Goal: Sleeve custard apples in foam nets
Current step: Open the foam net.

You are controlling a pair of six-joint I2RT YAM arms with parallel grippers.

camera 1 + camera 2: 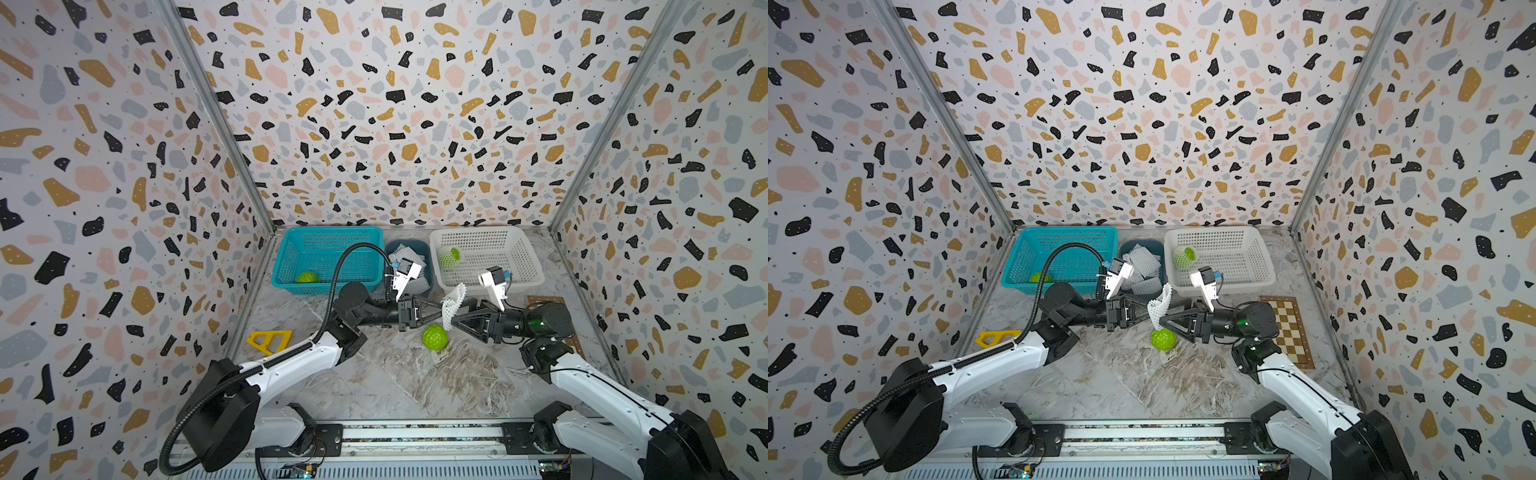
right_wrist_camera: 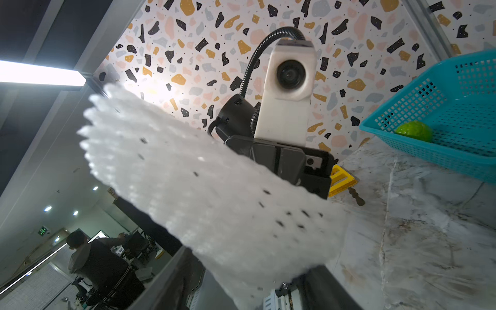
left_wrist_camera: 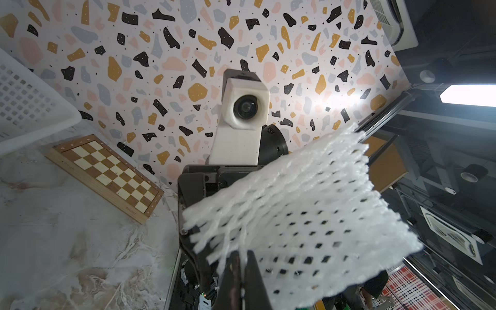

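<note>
Left gripper [image 3: 243, 257]: clenched on the edge of a foam net [image 1: 453, 302], held in the air.
Right gripper [image 1: 455, 321]: tips at the net's far face; whether it grips, I cannot tell.
Bare custard apple [image 1: 435, 337]: on the marble table [image 1: 415, 386], just below net and both tips.
Second custard apple [image 1: 306, 277]: teal basket [image 1: 332, 239].
Netted custard apple [image 1: 449, 257]: white basket [image 1: 490, 239].

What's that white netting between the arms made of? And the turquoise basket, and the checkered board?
White netting: likely soft foam, matte and fuzzy, with diamond holes, bending softly. Turquoise basket: seemingly moulded plastic, smooth, with an even grid of holes. Checkered board: probably wood, with a brown frame and light and dark squares; the finish is unclear.
</note>
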